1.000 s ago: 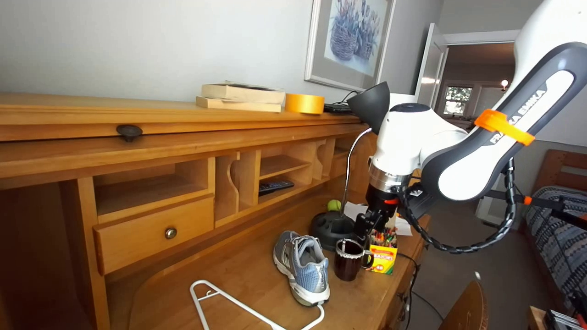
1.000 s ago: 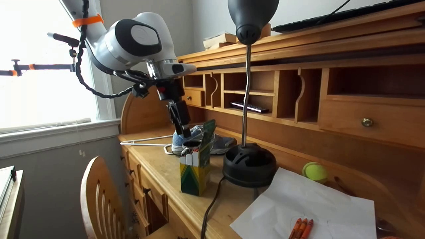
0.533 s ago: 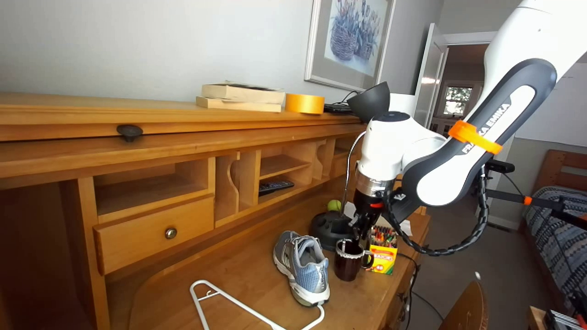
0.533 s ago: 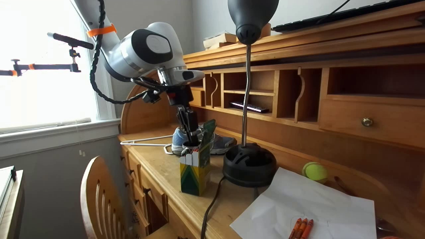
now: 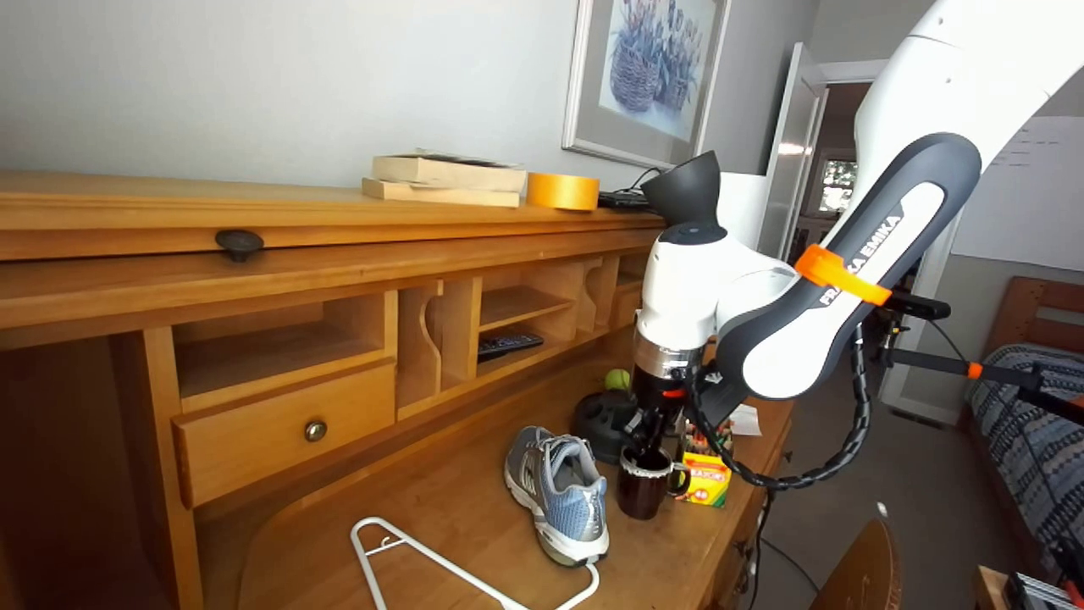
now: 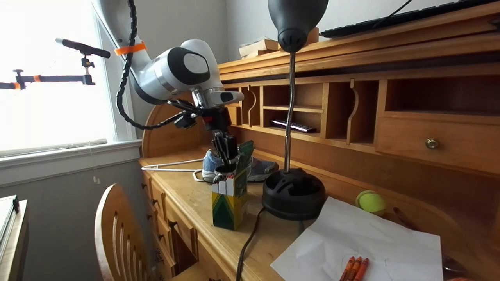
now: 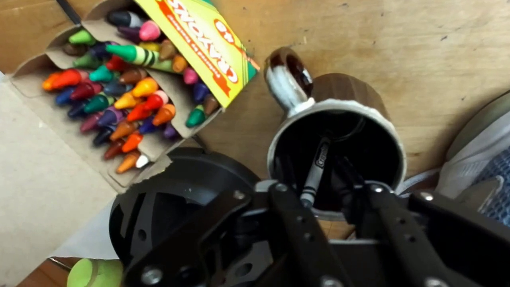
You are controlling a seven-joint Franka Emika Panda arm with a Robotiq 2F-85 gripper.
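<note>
A dark brown mug (image 5: 641, 493) with a pale rim stands on the desk, its handle towards the crayon box. Inside it leans a grey crayon (image 7: 317, 167) with dark bands, its top near the rim closest to my gripper. My gripper (image 7: 314, 170) points down at the mug, and its fingertips reach in over the opening. The jaws are part way apart, one finger on either side of the crayon, with dark gaps showing between. How deep the tips go is hard to tell in the dark interior. In an exterior view the crayon box partly hides the mug.
A box of crayons (image 7: 207, 56) stands open beside the mug. On the mug's other side sits a grey-blue shoe (image 5: 563, 500), near a white hanger (image 5: 440, 563). The black lamp base (image 6: 293, 195), a tennis ball (image 6: 370, 202) and paper with orange crayons (image 6: 354, 269) are also there.
My arm has come down and across from above the crayon box to the mug. The fingers have drawn closer together. Mug, shoe and box look unmoved.
</note>
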